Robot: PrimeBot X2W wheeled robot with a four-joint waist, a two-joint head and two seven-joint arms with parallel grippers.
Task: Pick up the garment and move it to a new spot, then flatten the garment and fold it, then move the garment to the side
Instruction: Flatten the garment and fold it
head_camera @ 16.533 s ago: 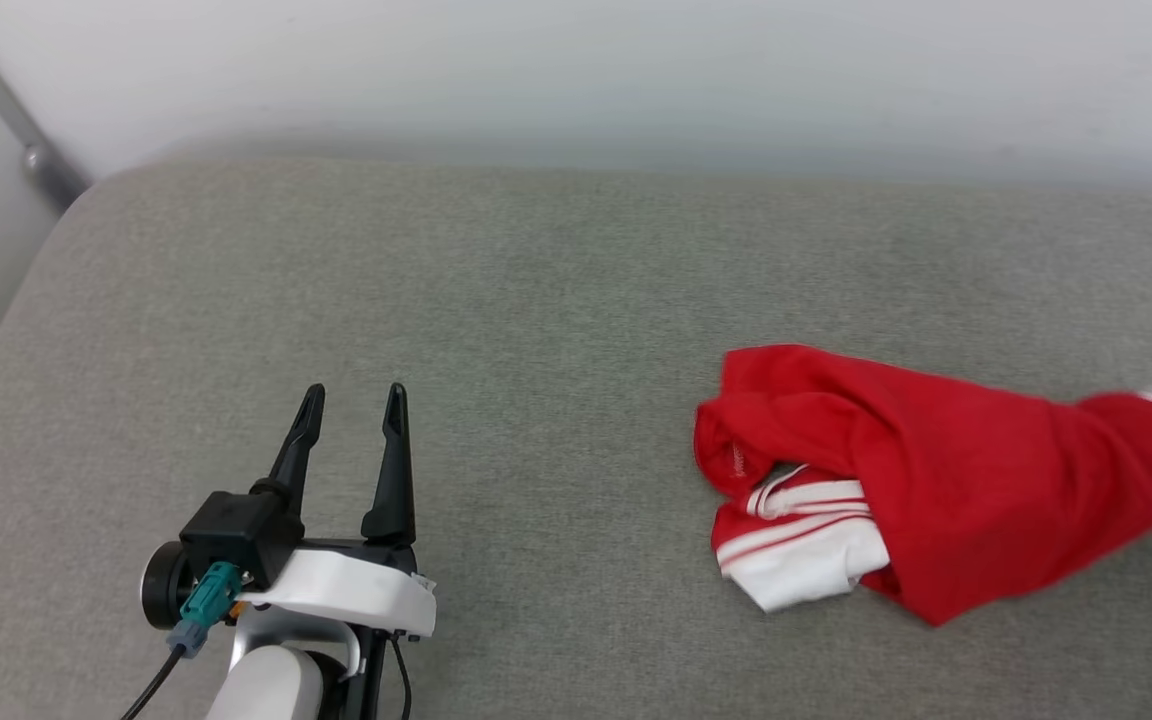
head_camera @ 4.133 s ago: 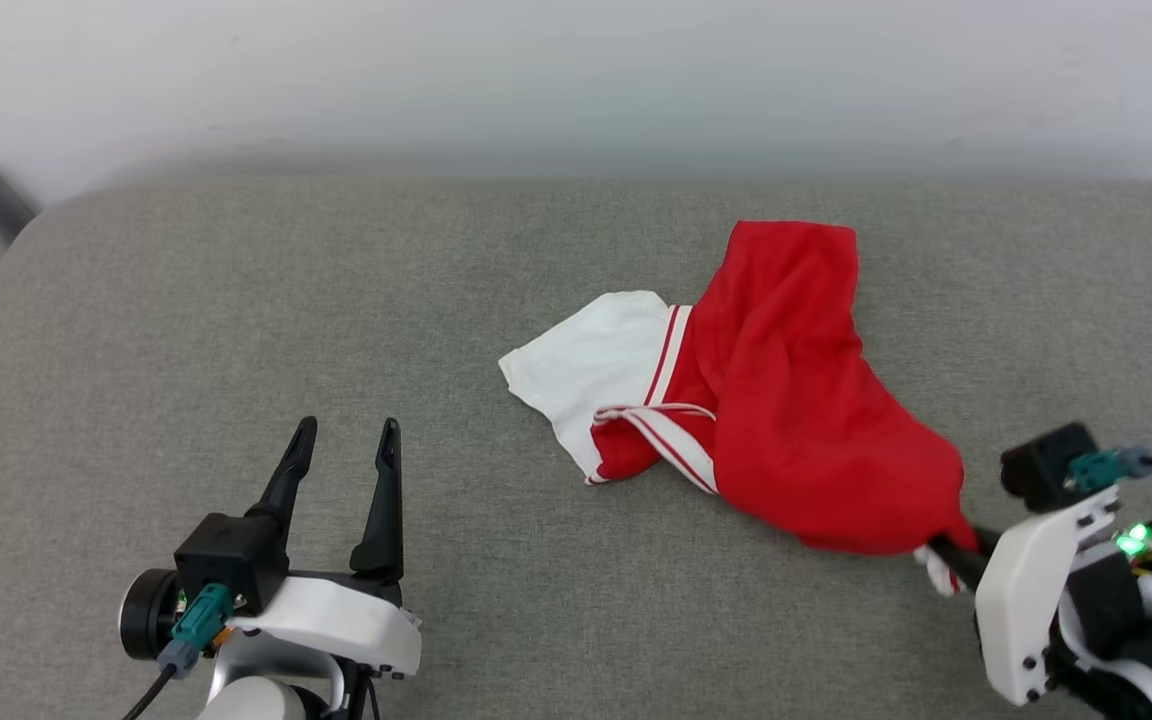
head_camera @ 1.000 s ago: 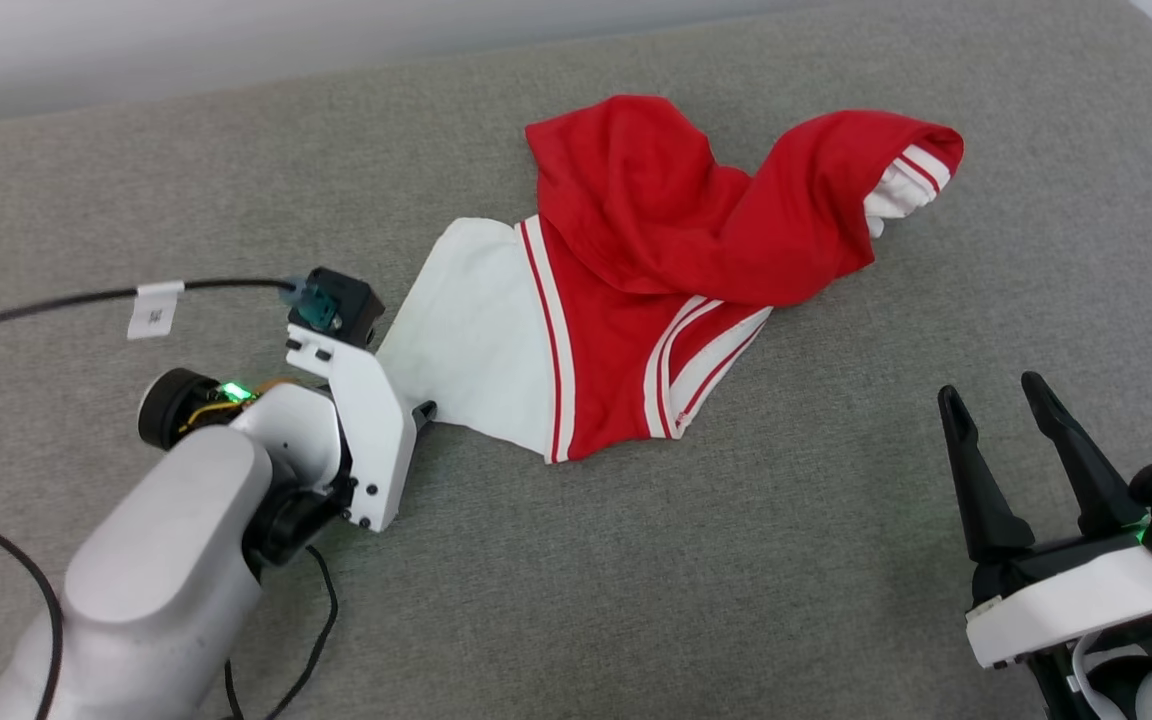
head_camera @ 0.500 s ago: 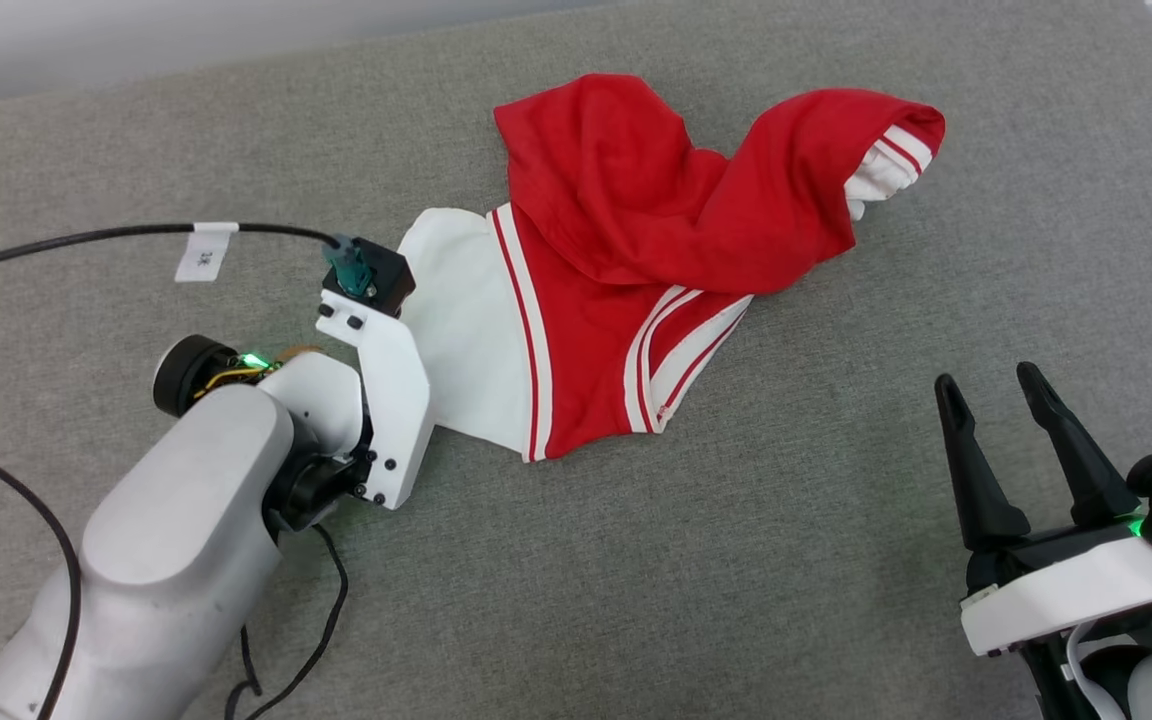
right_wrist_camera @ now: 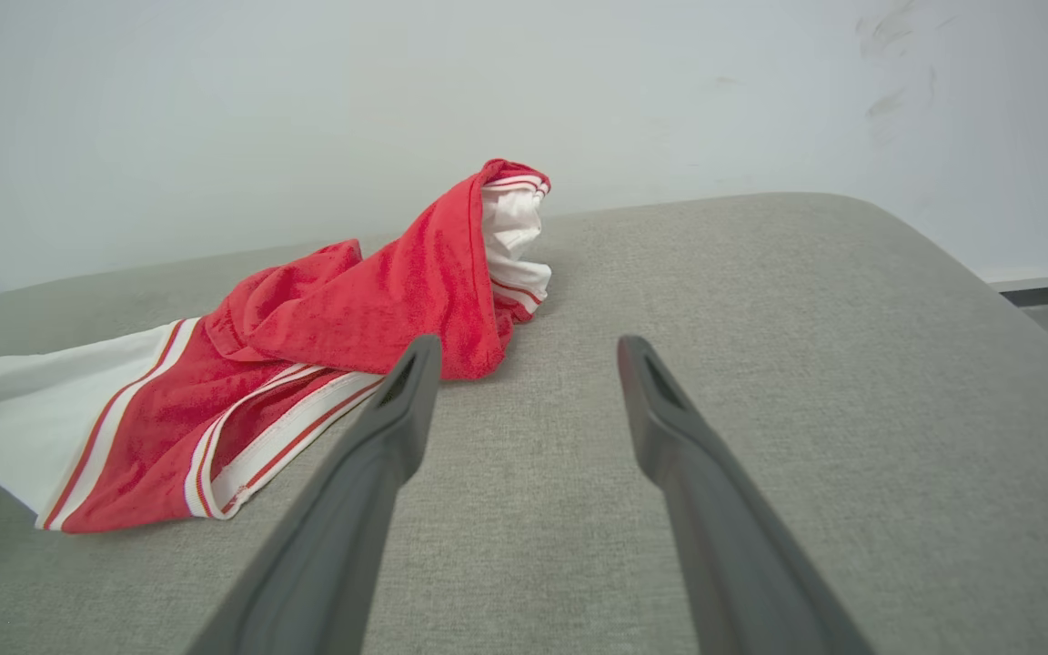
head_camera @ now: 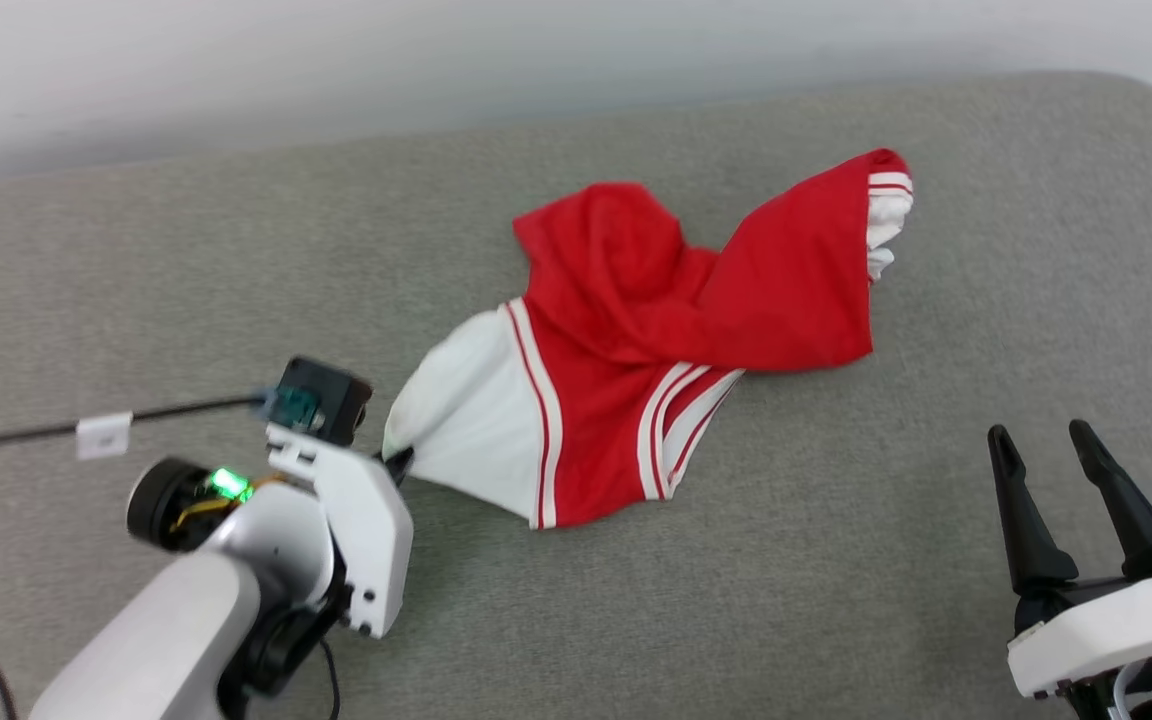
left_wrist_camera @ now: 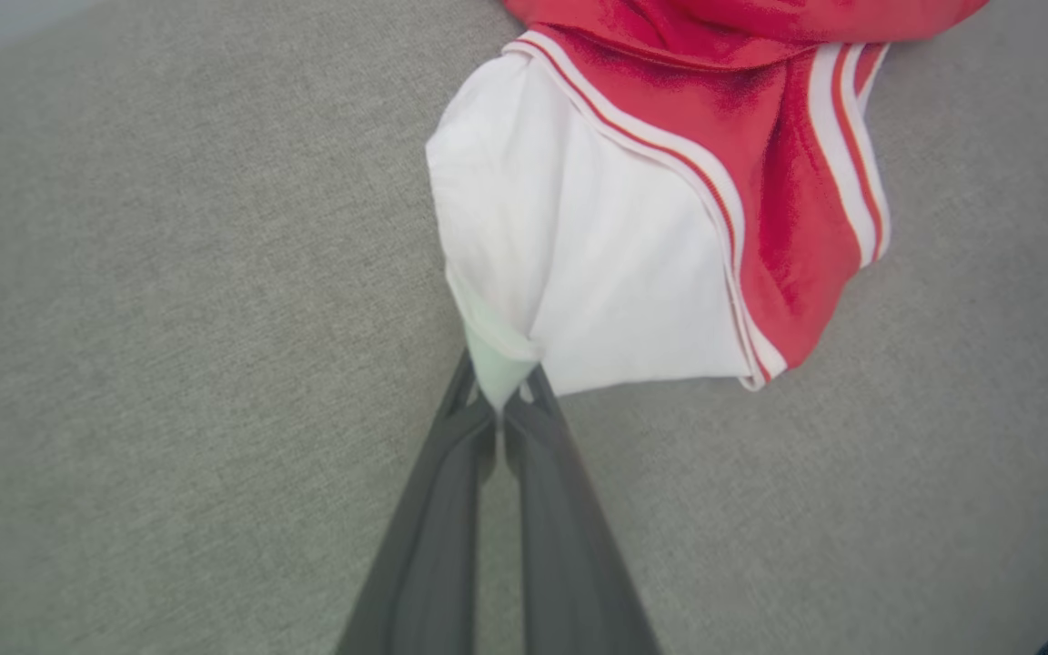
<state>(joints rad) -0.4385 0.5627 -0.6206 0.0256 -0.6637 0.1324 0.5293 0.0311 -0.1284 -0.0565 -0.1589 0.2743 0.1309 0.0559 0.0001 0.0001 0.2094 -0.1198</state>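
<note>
One garment [head_camera: 596, 400] corner, loose before, now sits clamped in left gripper [left_wrist_camera: 498, 405].

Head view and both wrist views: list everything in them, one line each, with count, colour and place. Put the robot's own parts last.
garment: one, red with white sleeves and red-white striped trim, lying crumpled in the middle of the padded surface.
padded surface: one, grey fabric, under the garment and both grippers.
wall: one, pale, behind the surface's far edge.
cable: one, black with a white tag, running in from the left to the left wrist.
left gripper: one, dark fingers, shut on a white corner of the garment, at the garment's left end.
right gripper: one, dark fingers, open, lower right, apart from the garment.
</note>
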